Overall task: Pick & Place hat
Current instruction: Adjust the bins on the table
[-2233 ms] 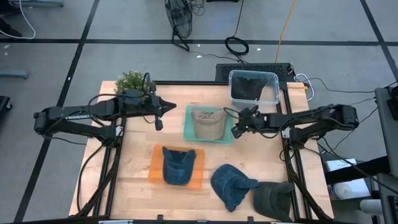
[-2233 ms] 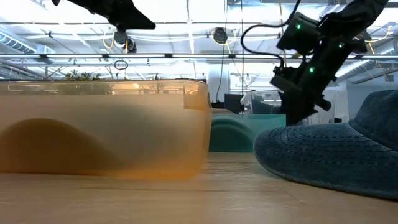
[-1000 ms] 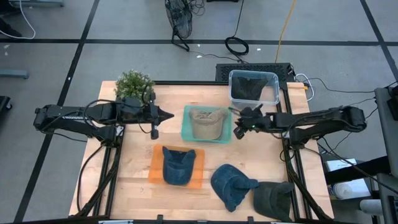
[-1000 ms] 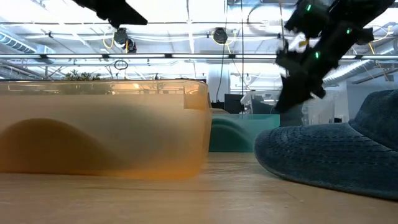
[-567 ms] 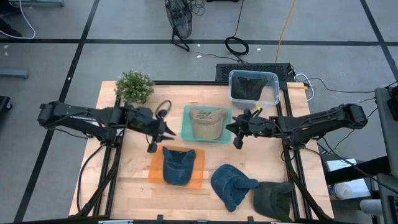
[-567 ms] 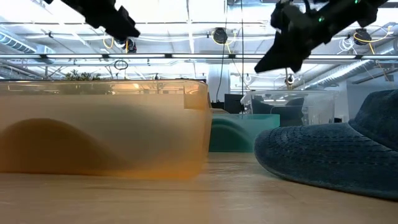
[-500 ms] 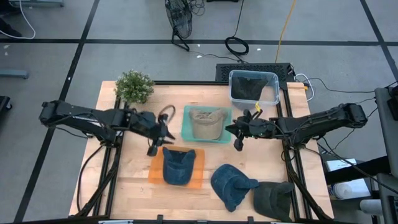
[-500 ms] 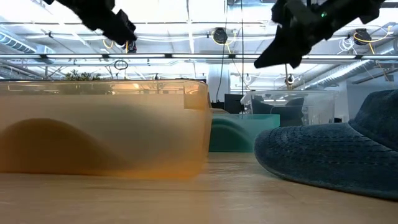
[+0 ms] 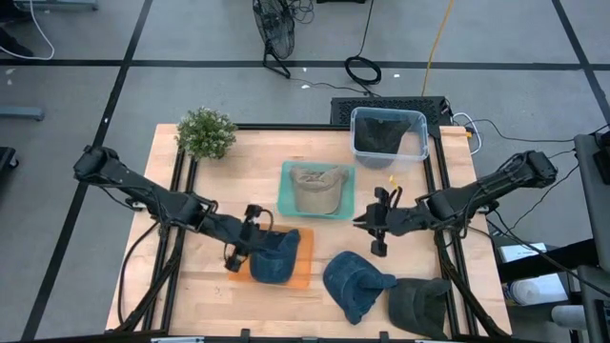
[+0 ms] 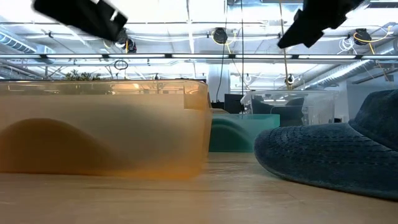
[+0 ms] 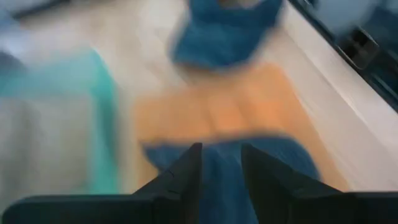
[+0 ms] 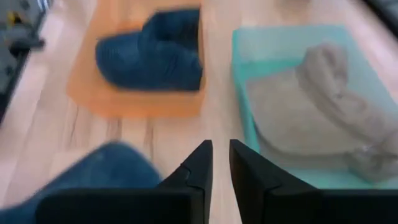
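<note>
A blue hat [image 9: 276, 255] lies in the orange tray [image 9: 303, 276], and a beige hat [image 9: 317, 189] lies in the teal tray [image 9: 286, 202]. A second blue hat [image 9: 355, 284] and a dark green hat [image 9: 419, 305] rest on the table near its front edge. My left gripper [image 9: 255, 240] hangs open over the left side of the hat in the orange tray [image 11: 224, 180], fingers slanting down. My right gripper [image 9: 362, 224] hovers between the teal tray and the second blue hat; its fingers [image 12: 202, 165] stand a narrow gap apart with nothing between them.
A clear bin [image 9: 388, 133] with a dark hat inside stands at the far right, and a small green plant [image 9: 206, 133] at the far left. Bare wood shows at the near left of the table [image 9: 181, 286]. In the low view the orange tray [image 10: 106, 130] fills the left foreground.
My left gripper has swung from beside the teal tray's left side toward the table's near edge and down, ending over the orange tray's hat. My right gripper has left the teal tray's right side, moving toward the near edge and up. No hat has moved.
</note>
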Robot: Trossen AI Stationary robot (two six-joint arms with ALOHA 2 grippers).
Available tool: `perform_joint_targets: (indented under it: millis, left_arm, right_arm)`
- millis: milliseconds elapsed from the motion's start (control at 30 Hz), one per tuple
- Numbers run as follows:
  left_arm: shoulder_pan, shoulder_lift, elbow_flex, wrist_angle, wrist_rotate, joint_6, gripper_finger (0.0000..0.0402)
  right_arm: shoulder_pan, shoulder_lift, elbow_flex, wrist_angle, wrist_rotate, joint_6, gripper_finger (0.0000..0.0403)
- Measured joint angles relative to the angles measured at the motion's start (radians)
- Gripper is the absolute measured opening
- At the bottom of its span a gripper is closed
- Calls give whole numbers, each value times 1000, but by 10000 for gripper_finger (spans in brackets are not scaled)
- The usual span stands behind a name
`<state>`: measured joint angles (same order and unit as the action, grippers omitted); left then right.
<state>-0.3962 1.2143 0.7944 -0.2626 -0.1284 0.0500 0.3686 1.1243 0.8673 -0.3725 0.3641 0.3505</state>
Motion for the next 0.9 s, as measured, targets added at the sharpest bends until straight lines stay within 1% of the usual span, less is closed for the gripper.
perform_joint_targets:
  millis: [67, 100, 133, 267, 333, 400, 500, 633, 733, 900]
  left_arm:
    - [-12, 4, 2, 59, -80, 18, 122]
    - [-17, 4, 3, 54, -90, 4, 122]
    - [-21, 4, 2, 32, -75, -26, 122]
    - [-48, 4, 2, -98, 131, -210, 122]
    - [-84, 5, 2, -122, 175, -311, 122]
    - [-133, 5, 2, -121, 184, -366, 122]
    - [-214, 5, 2, -132, 156, -390, 123]
    - [-306, 5, 2, -153, 46, -419, 135]
    - [-352, 10, 2, -153, -6, -431, 157]
    - [-363, 96, 1, -153, -11, -480, 213]
  right_arm:
    - [28, 28, 53, -92, 1, 34, 51]
    - [40, 49, 89, -131, 2, 49, 54]
    - [52, 72, 124, -162, 1, 61, 56]
    - [102, 161, 232, -279, 1, 78, 59]
    - [108, 190, 265, -280, 0, 59, 59]
    - [106, 207, 277, -278, 4, 43, 59]
    - [92, 224, 279, -244, 4, 29, 59]
    - [89, 233, 280, -222, 6, 30, 59]
    - [92, 235, 280, -222, 6, 50, 59]
    - [91, 234, 280, -222, 6, 75, 59]
